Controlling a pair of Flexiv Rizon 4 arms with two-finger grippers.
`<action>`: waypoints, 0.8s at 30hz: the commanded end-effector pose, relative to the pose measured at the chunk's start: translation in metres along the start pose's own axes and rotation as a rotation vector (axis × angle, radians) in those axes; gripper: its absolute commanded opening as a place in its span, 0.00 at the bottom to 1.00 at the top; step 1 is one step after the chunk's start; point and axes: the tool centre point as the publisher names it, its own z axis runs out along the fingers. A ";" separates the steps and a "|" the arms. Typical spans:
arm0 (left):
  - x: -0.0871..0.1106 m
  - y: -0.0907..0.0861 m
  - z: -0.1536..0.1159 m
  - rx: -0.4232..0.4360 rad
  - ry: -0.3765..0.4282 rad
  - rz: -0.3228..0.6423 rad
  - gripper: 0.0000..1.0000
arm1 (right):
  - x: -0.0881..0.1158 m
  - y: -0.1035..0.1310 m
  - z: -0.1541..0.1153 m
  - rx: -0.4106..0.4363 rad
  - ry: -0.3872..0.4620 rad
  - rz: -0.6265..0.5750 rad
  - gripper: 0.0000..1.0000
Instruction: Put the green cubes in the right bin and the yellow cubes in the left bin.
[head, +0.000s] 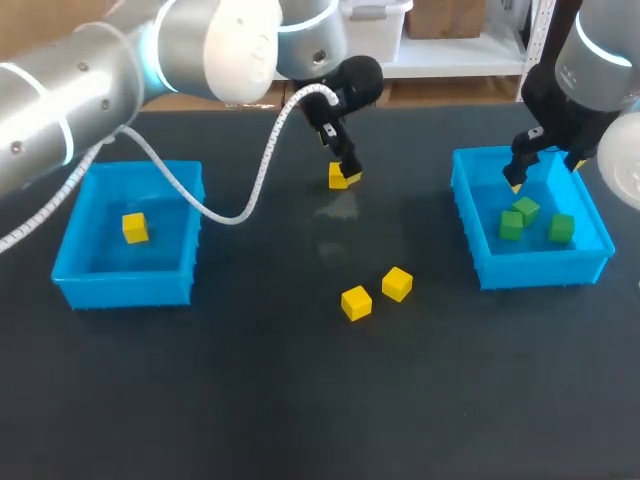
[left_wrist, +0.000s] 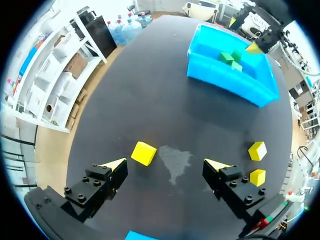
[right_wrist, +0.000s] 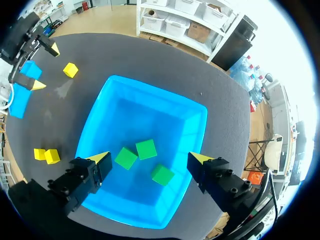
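In the head view, the left gripper (head: 347, 170) covers the upper part of the yellow cube (head: 338, 182) that lies well to the left of the right bin (head: 545, 268). The right gripper (head: 547, 175) hangs over that bin's far wall and hides a stretch of it, and its arm is cut off by the picture's edge. In the left wrist view, the bin's near wall hides the lower parts of the green cubes (left_wrist: 227, 57), which can still be counted. The left bin (left_wrist: 135, 235), far from the right bin, shows there only as a cut-off sliver.
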 end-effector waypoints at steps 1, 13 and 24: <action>-0.004 0.012 0.009 0.026 0.023 -0.008 1.00 | 0.001 0.000 0.000 0.002 -0.003 0.001 1.00; -0.001 0.010 0.027 0.054 0.051 -0.007 1.00 | 0.001 0.000 0.000 0.002 -0.003 0.001 1.00; 0.000 0.009 0.041 0.089 0.082 0.012 1.00 | 0.001 0.000 0.000 0.002 -0.003 0.001 1.00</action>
